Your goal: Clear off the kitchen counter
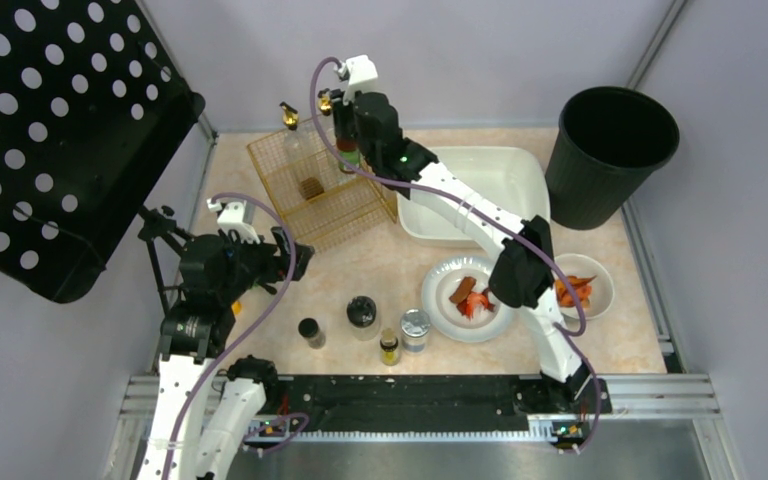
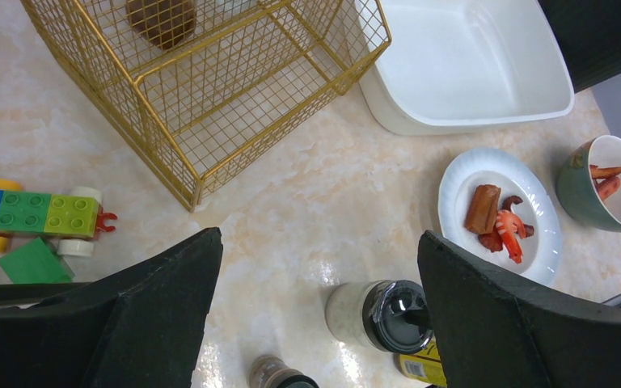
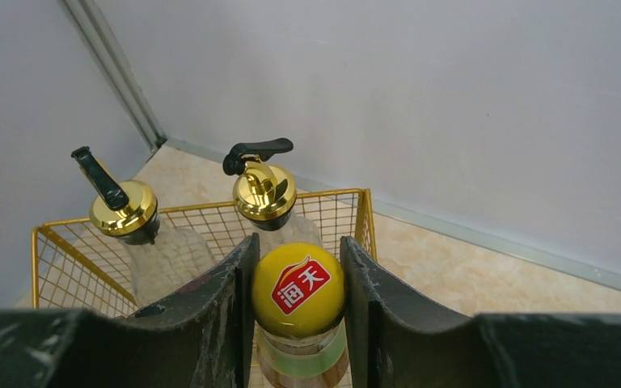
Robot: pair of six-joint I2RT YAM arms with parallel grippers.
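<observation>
The worktop (image 1: 390,270), pale marble-patterned, fills the middle of the top view between grey walls. The right gripper (image 1: 346,128) is at the upper middle of that frame, over the far corner of a gold wire basket (image 1: 340,210) that stands on the worktop's upper left part. In the right wrist view this gripper (image 3: 297,259) is clamped on a yellow-capped bottle (image 3: 297,289), one finger on each side just below the cap. Two glass dispensers with gold pourer tops (image 3: 124,210) (image 3: 264,192) stand in the basket just behind the bottle. Whether the bottle's base rests on the basket floor cannot be told.

The left gripper (image 1: 295,258) hangs above the worktop's left side, beside the basket's near corner, its jaws spread wide with nothing between them. In the left wrist view bare worktop (image 2: 307,202) lies below the gap between its fingers (image 2: 170,299). A black-lidded jar (image 2: 376,314) stands at the lower middle of that frame and toy blocks (image 2: 44,212) lie at its left edge.
</observation>
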